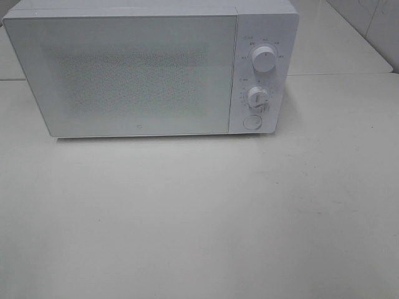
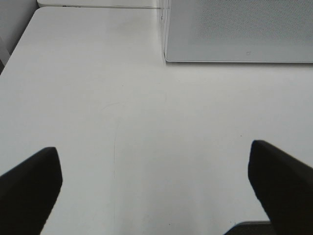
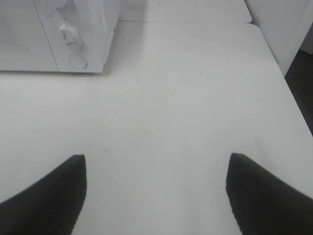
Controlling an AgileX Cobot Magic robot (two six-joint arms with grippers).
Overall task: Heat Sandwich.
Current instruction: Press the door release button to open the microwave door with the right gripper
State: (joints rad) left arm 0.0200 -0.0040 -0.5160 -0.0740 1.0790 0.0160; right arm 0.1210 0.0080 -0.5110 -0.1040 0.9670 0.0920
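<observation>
Sandwich first: I cannot tell where it is, since none of the three views shows it. Nearest to me, the left gripper [image 2: 152, 149] hangs over the white table [image 1: 199, 218] with its two dark fingers [image 2: 29, 188] spread wide. Only bare tabletop lies between them, and it has hold of nothing. The right gripper [image 3: 156, 157] stands much the same, its fingers [image 3: 266, 198] well apart above the table and nothing in its grasp. Farther back, well apart from both, a white microwave [image 1: 124, 75] sits on the table with its speckled door [image 1: 124, 99] closed. The left gripper faces the door end, the right one the control end. From the high camera, the panel to the right of the door carries two round knobs one above the other — the upper knob [image 1: 264, 59] and the lower knob [image 1: 257, 96] — with a round button [image 1: 252, 121] just beneath them.
</observation>
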